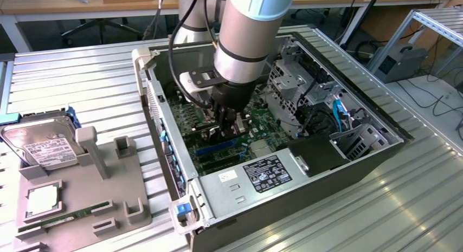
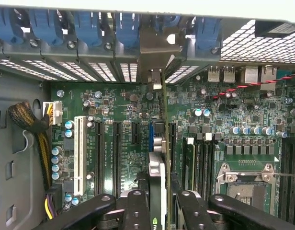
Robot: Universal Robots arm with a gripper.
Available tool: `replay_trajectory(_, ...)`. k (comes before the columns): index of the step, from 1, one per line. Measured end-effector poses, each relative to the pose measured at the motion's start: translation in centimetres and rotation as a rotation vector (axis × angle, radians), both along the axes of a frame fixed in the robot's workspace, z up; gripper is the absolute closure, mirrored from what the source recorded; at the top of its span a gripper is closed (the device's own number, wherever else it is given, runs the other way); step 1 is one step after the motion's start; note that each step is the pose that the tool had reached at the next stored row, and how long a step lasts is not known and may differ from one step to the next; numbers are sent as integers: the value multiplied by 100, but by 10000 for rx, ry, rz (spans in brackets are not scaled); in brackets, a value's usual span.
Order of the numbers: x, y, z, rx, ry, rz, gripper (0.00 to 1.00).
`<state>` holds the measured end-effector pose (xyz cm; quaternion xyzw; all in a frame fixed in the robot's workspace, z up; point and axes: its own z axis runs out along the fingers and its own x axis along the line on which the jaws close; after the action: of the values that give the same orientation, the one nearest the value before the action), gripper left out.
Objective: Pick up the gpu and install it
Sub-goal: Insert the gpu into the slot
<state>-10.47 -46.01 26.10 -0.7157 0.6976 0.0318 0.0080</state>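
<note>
We've got the black claw (image 2: 161,195) pinching the thin gpu (image 2: 164,103) edge-on over the green motherboard (image 2: 114,105); dull silvery bracket (image 2: 156,48) at its far end.

The gpu (image 2: 164,134) stands on edge over the motherboard (image 2: 128,163) inside the case (image 1: 361,165); the gripper (image 2: 161,194) clasps it. A hard drive (image 1: 45,146) lies on the tray (image 1: 108,203), exterior view's left.

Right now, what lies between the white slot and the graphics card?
Wrist view: two long black slots, a short black slot and a blue slot beside the graphics card.
</note>
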Motion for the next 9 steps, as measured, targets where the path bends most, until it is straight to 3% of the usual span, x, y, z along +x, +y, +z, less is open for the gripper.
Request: replay_trajectory(9,-1,0,-34,5,-2,-1,73)
